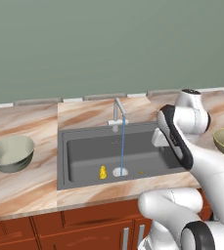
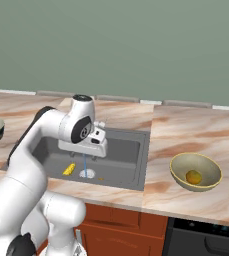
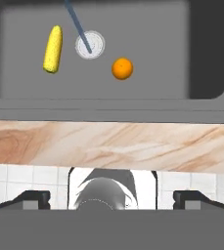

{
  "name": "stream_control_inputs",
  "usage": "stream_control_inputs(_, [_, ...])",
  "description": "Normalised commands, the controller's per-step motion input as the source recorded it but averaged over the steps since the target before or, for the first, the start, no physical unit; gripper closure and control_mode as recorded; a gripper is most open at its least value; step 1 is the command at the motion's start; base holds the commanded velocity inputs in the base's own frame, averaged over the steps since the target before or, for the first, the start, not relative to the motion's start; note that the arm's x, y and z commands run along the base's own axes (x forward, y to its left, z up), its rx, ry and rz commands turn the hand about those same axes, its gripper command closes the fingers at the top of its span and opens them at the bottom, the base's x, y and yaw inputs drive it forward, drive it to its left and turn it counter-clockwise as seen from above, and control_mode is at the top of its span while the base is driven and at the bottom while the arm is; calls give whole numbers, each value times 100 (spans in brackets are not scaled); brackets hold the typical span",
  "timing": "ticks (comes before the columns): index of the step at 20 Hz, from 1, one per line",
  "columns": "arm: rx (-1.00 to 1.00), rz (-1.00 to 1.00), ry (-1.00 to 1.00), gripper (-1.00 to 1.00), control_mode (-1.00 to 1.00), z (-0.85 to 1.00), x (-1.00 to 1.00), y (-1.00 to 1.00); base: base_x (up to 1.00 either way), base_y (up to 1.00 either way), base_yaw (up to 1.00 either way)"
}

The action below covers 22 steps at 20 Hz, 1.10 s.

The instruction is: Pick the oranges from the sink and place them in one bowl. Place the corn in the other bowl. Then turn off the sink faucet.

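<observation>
The dark-grey sink (image 3: 209,53) holds a yellow corn (image 3: 53,49) and a bright-orange orange (image 3: 122,69); the table (image 3: 108,146) is marbled tan.

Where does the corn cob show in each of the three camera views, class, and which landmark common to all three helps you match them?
Left base view: the corn lies on the sink floor, just left of the drain.
Right base view: the corn lies in the sink, left of the drain, below the arm.
Hand view: the corn is upper left, left of the drain.
Shared landmark: the round pale drain where the water stream lands.
</observation>
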Motion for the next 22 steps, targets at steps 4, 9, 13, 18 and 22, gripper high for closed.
stream_control_inputs(4, [0, 15, 14, -100, -100, -6, 0, 22, 0, 0, 0])
stream_control_inputs(9, [1, 5, 1, -100, -100, -14, 0, 0, 0, 0, 0])
stream_control_inputs(13, [4, 0, -5, -100, -100, 0, 2, 0, 0, 0, 0])
stream_control_inputs(18, [4, 0, -1, -100, -100, -11, 4, 0, 0, 0, 0])
stream_control_inputs(22, [0, -2, 0, -100, -100, -17, 4, 0, 0, 0, 0])
